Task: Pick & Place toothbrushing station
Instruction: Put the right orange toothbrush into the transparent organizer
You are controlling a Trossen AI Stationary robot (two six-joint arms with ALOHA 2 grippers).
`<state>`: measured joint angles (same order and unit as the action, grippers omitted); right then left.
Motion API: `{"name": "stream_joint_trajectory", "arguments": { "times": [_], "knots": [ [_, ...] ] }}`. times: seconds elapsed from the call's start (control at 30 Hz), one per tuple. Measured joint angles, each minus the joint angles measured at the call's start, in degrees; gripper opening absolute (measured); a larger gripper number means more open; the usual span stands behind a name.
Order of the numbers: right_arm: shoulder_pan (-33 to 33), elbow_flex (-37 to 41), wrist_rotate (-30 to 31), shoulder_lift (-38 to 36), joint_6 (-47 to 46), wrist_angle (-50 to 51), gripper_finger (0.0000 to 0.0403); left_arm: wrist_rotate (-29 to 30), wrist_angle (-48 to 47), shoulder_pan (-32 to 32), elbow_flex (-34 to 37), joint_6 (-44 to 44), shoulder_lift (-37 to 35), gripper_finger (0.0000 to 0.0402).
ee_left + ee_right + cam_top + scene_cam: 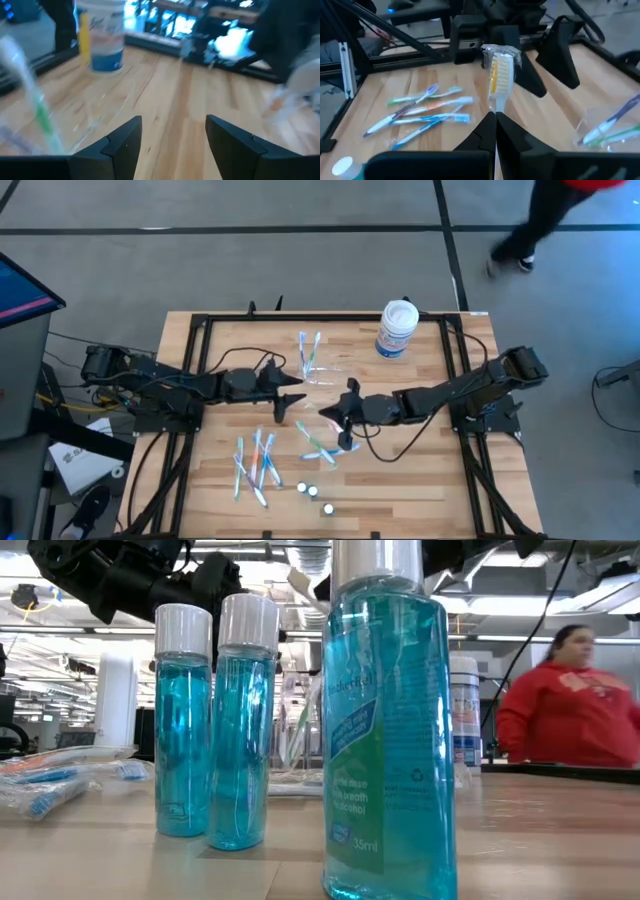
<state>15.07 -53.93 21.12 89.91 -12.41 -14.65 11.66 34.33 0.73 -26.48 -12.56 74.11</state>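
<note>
Right end effector point(495, 117) grips a wrapped toothbrush point(499, 80); toothbrushing station point(318, 368) sits just beyond the open left end effector point(292, 401).

Clear organizer point(107, 107) blurred, outline indistinct.

Clutter on and around the wooden table point(400, 470)

A white jar with a blue label point(397, 329) stands upright near the table's far edge. A loose bunch of wrapped toothbrushes point(254, 465) lies near the front, toward the left side, and a few more toothbrushes point(318, 447) lie near the middle. Three small bottles of blue mouthwash point(388, 730) with white caps stand upright at the front edge, two of them side by side. Beyond the table, a person in a red top point(572, 700) is in the room.
</note>
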Motion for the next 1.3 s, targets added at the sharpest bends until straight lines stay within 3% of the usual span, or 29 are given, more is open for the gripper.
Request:
{"name": "stream_joint_trajectory", "arguments": {
  "times": [0.7,1.3],
  "knots": [
    [-2.2,0.0,-0.1,-1.2,5.6,-8.5,0.0,-13.3,14.4,0.0,0.0,3.3,0.0,0.0213],
    [-4.2,0.0,-0.2,-1.1,6.9,-12.1,0.0,-13.6,20.1,0.0,0.0,3.7,0.0,0.0205]
  ]
}}
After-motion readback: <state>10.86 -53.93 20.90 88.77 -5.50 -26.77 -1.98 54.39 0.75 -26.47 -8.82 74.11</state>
